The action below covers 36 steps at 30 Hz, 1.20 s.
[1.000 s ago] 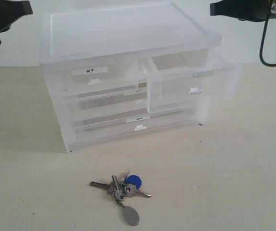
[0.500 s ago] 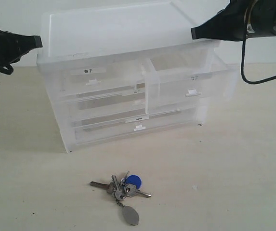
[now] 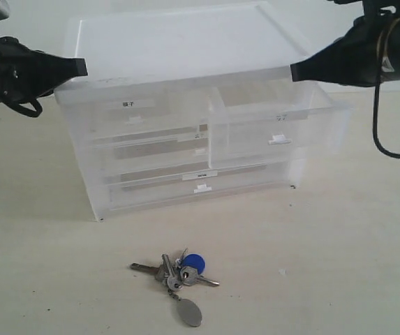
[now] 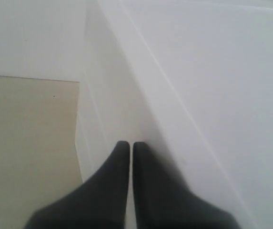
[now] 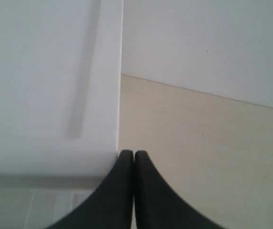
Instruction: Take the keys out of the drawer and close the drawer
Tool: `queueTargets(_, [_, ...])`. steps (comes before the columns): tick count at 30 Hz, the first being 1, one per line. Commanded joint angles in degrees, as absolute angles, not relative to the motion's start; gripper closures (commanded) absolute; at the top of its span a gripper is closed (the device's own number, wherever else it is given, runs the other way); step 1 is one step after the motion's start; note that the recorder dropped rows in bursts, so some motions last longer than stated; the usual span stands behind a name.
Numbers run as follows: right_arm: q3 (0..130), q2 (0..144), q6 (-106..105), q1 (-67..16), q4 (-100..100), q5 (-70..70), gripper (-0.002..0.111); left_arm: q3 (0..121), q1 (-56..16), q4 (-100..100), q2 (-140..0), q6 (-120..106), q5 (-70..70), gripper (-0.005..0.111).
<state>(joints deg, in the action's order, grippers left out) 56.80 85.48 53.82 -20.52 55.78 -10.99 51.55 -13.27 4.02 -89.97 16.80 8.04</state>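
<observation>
The keys (image 3: 179,276), silver with a round blue cap and a grey oval tag, lie on the table in front of the cabinet. The drawer (image 3: 276,129), the half-width one at upper right with a white tab handle, stands pulled out of the translucent cabinet (image 3: 179,49). My left gripper (image 3: 82,67) is shut, its tips touching the cabinet's top left front corner; the left wrist view shows the shut gripper (image 4: 130,144) against the cabinet's side. My right gripper (image 3: 294,71) is shut at the top right front corner, above the drawer; the right wrist view shows that gripper (image 5: 134,153) at the lid's corner.
The half-width drawer with the bold label (image 3: 133,115) and the two full-width drawers (image 3: 200,176) below are pushed in. Pale tabletop (image 3: 353,244) spreads around the cabinet. A white wall rises behind it.
Both grippers have come down from the upper corners and inward to the cabinet's top front corners. The cabinet has shifted a little. The keys have not moved.
</observation>
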Motion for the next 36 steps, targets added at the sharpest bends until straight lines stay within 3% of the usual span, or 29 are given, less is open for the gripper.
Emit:
queueTargets(1, [53.14, 81.17, 53.24, -21.26, 54.39, -8.98, 0.108, 51.43, -14.77, 5.62, -88.83, 17.11, 7.85, 0.102])
queueTargets(5, [51.19, 78.85, 53.24, -21.89, 53.45, -10.2, 0.108, 51.2, -14.77, 5.62, -87.19, 17.11, 6.83, 0.102])
queueTargets(16, [48.66, 76.47, 50.1, -33.28, 53.05, -18.07, 0.108, 51.07, -14.77, 5.62, -82.97, 17.11, 6.82, 0.102])
queueTargets(22, [51.08, 71.77, 50.0, -33.56, 56.29, -21.67, 0.108, 50.31, -14.77, 5.78, -82.57, 17.11, 6.38, 0.102])
queueTargets(28, [56.12, 72.81, 44.5, -23.32, 49.85, -20.19, 0.108, 50.17, -14.37, 6.06, -82.57, 16.86, 6.42, 0.102])
queueTargets(32, [57.91, 81.61, 22.65, -14.04, 25.92, -12.2, 0.108, 49.42, -11.86, 6.9, -83.69, 16.87, 8.58, 0.102])
queueTargets(36, [62.97, 88.83, 13.76, -13.21, 16.21, -13.06, 0.108, 49.42, -10.92, 6.9, -87.27, 17.13, 11.06, 0.102])
